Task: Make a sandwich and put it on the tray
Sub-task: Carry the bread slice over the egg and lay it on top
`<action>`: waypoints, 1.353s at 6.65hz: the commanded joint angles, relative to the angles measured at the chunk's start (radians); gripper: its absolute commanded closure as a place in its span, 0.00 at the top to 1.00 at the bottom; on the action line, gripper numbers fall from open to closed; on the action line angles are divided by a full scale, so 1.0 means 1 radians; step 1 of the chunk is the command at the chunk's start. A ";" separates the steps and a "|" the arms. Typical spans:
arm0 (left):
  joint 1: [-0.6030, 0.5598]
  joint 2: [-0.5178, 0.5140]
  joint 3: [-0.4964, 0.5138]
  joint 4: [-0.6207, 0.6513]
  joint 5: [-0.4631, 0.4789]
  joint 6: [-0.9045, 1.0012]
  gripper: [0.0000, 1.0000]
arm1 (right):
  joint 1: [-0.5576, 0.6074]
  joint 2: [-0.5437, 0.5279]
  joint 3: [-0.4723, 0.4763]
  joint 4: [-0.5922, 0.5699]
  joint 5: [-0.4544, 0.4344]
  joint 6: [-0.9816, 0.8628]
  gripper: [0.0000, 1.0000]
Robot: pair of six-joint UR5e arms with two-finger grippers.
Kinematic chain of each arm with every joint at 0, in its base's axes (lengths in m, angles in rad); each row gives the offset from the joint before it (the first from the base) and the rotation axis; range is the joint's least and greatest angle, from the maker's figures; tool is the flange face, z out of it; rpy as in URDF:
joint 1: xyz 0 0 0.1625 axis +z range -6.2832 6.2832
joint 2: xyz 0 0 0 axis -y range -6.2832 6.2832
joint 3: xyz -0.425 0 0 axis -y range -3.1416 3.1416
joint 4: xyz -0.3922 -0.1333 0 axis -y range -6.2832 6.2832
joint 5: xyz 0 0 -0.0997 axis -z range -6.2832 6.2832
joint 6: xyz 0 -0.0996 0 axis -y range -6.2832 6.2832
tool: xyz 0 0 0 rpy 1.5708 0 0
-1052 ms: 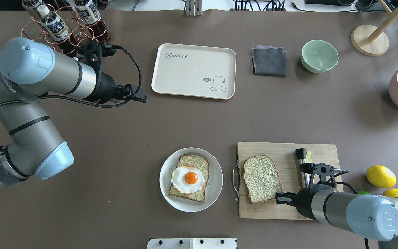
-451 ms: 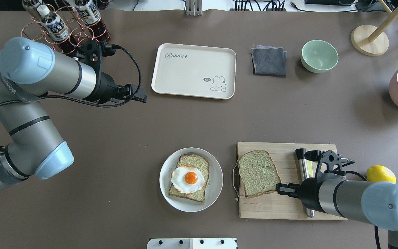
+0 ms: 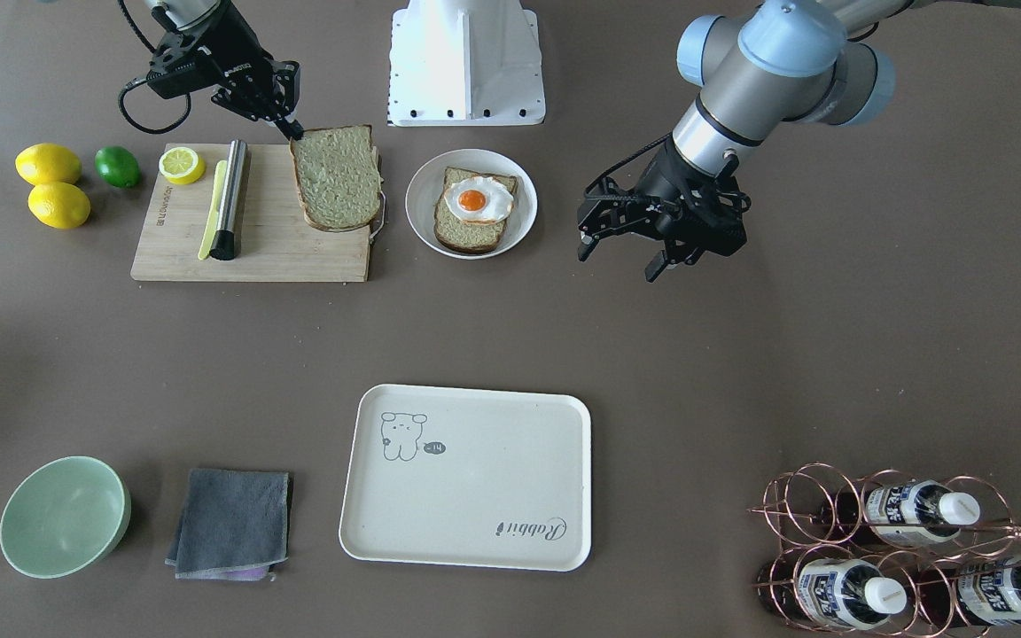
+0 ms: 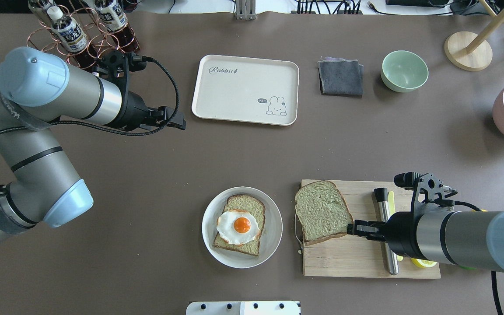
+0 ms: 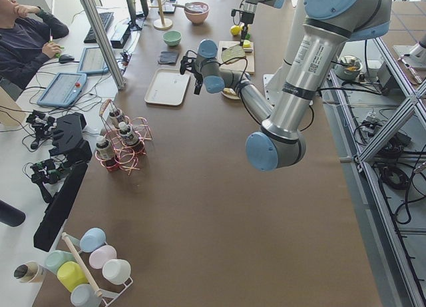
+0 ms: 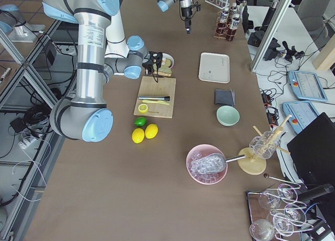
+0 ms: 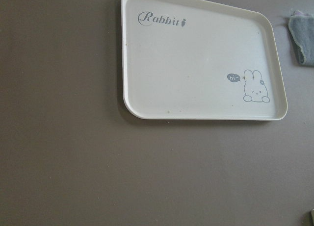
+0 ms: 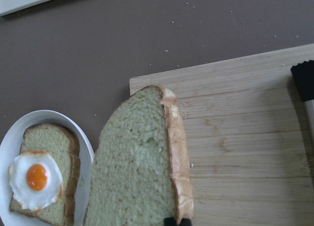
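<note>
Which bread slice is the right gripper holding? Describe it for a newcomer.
Find the wooden cutting board on the robot's right side. At its edge toward the round white dish is the bare bread slice, pinched at a corner by the right gripper. Unlike the dish's slice, it carries no fried egg.

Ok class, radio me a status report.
Right gripper shut on brown-crusted bread slice, over wooden board's edge. Left gripper open, empty. Nothing blocking round white dish.

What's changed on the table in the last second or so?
The right pincer, shut on the loose brown-crusted bread slice, has lifted it above the wooden cutting board. Left pincer, cream tray and egg-topped slice stayed put.
</note>
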 commanded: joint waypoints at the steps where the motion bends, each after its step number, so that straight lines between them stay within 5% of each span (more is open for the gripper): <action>1: 0.000 0.001 -0.004 0.000 0.000 0.000 0.98 | 0.004 0.201 0.003 -0.213 0.003 0.069 0.00; 2: 0.000 0.001 -0.004 0.000 0.000 0.000 0.98 | -0.025 0.312 -0.011 -0.342 -0.023 0.122 0.00; 5: 0.000 0.001 -0.001 0.000 -0.003 0.003 0.98 | -0.181 0.420 -0.127 -0.347 -0.220 0.202 0.00; 9: 0.000 0.003 -0.001 0.000 -0.005 0.006 0.98 | -0.247 0.479 -0.211 -0.345 -0.311 0.265 0.00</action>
